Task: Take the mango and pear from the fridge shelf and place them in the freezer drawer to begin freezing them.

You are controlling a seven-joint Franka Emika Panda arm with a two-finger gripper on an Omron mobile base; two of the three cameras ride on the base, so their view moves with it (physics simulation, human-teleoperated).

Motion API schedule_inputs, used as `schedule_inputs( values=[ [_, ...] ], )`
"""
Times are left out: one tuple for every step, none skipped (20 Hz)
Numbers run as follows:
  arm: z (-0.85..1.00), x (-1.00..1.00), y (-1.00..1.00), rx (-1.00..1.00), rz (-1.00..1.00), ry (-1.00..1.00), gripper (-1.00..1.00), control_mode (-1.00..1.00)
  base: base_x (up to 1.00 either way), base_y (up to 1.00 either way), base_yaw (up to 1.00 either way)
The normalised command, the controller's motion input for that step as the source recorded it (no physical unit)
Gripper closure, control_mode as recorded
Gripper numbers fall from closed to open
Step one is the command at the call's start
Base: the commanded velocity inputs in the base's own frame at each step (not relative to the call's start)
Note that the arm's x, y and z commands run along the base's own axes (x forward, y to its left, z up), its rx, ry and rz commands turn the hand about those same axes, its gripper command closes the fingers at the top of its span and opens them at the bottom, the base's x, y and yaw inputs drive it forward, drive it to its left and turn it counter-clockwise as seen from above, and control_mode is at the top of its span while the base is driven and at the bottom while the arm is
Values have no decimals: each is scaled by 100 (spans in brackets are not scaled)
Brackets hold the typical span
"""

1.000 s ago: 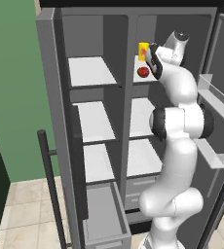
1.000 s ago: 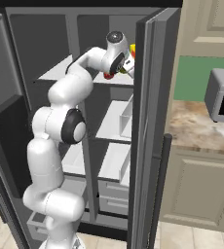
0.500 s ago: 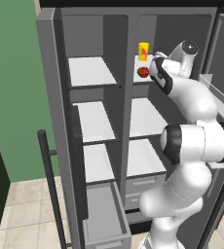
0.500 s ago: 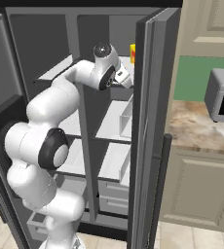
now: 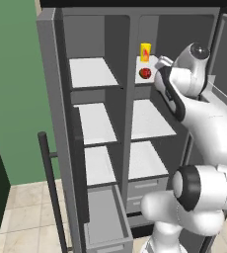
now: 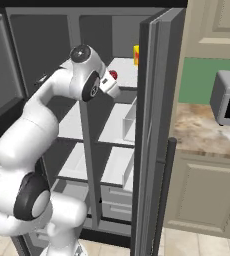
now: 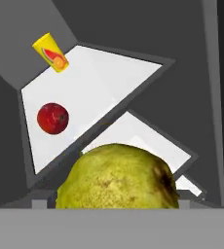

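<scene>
The pear (image 7: pixel 116 176) sits right up against the hand camera, low between the pincer's tips and off the fridge shelf (image 7: pixel 99 92) — judging by how it hangs there unsupported, the pincer (image 7: pixel 116 202) is clamped on it, though the fingertips themselves are hidden behind the fruit. The mango (image 5: pixel 145 73) rests on that shelf near its front edge, with the yellow carton (image 5: pixel 145 51) behind it toward the back wall.

Against half a second ago, the arm has drawn back from the shelf and its upper link has swung out toward the fridge's right side; a second ago the hand was close in by the mango. That reads as the pear lifted and being carried away. The freezer drawer (image 5: pixel 103 217) stands pulled open at the bottom left, well below, with nothing seen in it — the lowering and the mango remain.
</scene>
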Motion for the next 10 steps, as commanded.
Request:
schedule_inputs(
  values=[
    [9,-100,51,0,0,14,100,-100,0,0,0],
    [0,-100,50,0,0,11,100,-100,0,0,0],
    [0,-100,44,0,0,8,100,-100,0,0,0],
    [0,-100,48,0,0,10,100,-100,0,0,0],
    [0,-100,47,0,1,9,100,-100,0,0,0],
    [-2,-100,46,0,3,8,100,-100,0,0,0],
    [-13,-100,43,0,3,8,100,-100,0,0,0],
    [-28,-100,41,0,5,11,100,-100,0,0,0],
    [-41,-100,49,0,6,12,100,-100,0,0,0],
    [-44,-100,51,0,7,15,100,-100,0,0,0]
  ],
)
